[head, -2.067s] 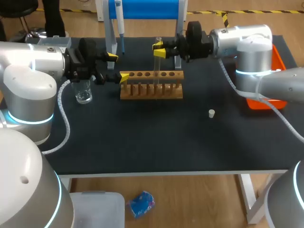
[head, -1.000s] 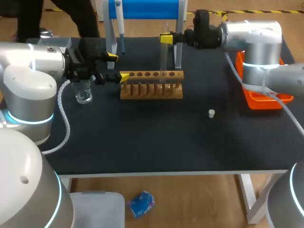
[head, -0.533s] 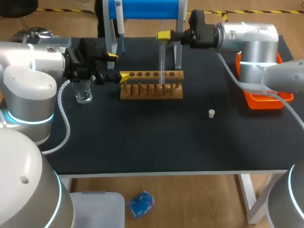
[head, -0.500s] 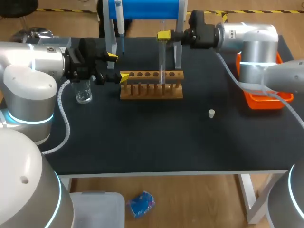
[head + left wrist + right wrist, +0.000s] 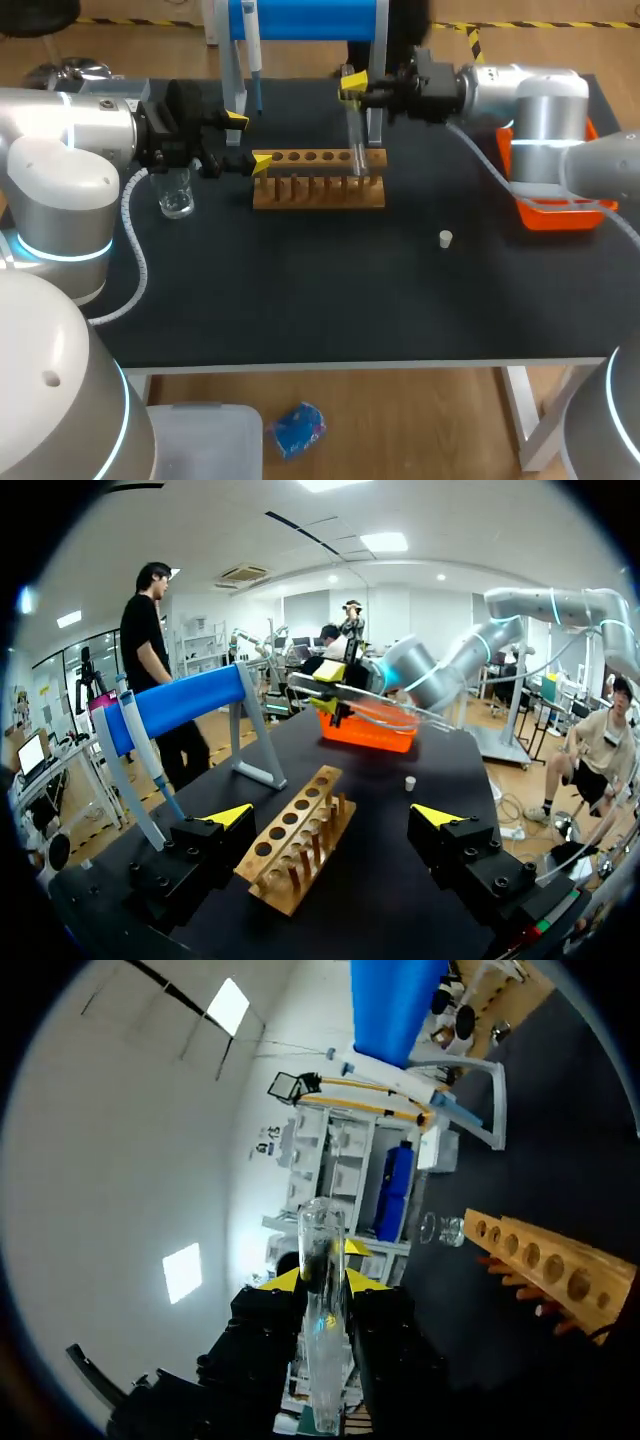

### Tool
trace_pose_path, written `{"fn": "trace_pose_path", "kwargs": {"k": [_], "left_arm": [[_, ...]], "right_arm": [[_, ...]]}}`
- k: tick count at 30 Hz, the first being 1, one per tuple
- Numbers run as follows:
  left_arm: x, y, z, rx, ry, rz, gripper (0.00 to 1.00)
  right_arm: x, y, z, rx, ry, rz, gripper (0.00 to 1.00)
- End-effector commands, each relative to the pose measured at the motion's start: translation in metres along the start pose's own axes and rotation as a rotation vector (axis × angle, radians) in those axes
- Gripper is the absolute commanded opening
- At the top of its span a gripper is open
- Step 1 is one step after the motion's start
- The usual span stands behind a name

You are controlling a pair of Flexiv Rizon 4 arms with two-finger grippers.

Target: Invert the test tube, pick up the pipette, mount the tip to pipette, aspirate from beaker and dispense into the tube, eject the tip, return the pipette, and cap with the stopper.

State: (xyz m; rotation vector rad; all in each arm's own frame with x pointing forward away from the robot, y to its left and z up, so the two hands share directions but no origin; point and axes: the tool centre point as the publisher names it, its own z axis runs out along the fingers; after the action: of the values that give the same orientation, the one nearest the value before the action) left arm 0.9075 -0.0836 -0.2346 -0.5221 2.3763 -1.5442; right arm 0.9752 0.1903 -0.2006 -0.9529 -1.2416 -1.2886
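The right jaws are pinching the test tube (image 5: 354,125) on its upper part, just below the mouth; the right wrist view shows it clamped between both yellow tips. The tube is held nearly level well above the right-hand end of the wooden rack (image 5: 318,190), with its far end toward the front; it is not seated in a hole. The left jaws are spread and hold nothing, at the rack's left end, near the beaker (image 5: 175,192). The pipette (image 5: 252,50) hangs on the stand (image 5: 300,20) at the back of the counter (image 5: 300,300); the stopper (image 5: 446,238) lies well apart from the rack. Handling: the tube is judged to be light, rigid, smooth, fragile thin glass. Grip the upper wall from two sides with modest force; excess pressure may crack it, too little lets it slip. Bring it upright before lowering, since side load against a hole's edge could snap it.
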Motion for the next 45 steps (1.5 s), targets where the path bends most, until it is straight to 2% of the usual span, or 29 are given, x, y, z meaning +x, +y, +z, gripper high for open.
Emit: {"fn": "trace_pose_path", "kwargs": {"k": [1, 9, 13, 15, 40, 41, 42, 45], "left_arm": [[0.001, 0.001, 0.000, 0.006, -0.002, 0.002, 1.00], [0.001, 0.001, 0.000, 0.006, -0.002, 0.002, 1.00], [0.001, 0.001, 0.000, 0.006, -0.002, 0.002, 1.00], [0.001, 0.001, 0.000, 0.006, -0.002, 0.002, 1.00], [0.001, 0.001, 0.000, 0.006, -0.002, 0.002, 1.00], [0.001, -0.002, 0.000, 0.009, -0.083, 0.173, 1.00], [0.004, -0.006, 0.000, 0.027, -0.115, 0.314, 1.00], [0.015, -0.014, -0.003, 0.274, -0.195, 0.494, 1.00]], "right_arm": [[-0.006, 0.004, -0.003, 0.080, -0.071, 0.240, 0.00], [-0.014, 0.005, -0.004, 0.084, -0.131, 0.177, 0.00], [-0.014, 0.008, -0.003, 0.064, -0.127, 0.136, 0.00], [-0.012, 0.008, -0.001, 0.042, -0.096, 0.144, 0.00], [-0.012, 0.009, 0.001, 0.065, -0.121, 0.126, 0.00], [-0.012, 0.009, 0.001, 0.065, -0.121, 0.126, 0.00], [-0.012, 0.009, 0.001, 0.065, -0.121, 0.126, 0.00], [-0.012, 0.009, 0.001, 0.065, -0.121, 0.126, 0.00]]}}
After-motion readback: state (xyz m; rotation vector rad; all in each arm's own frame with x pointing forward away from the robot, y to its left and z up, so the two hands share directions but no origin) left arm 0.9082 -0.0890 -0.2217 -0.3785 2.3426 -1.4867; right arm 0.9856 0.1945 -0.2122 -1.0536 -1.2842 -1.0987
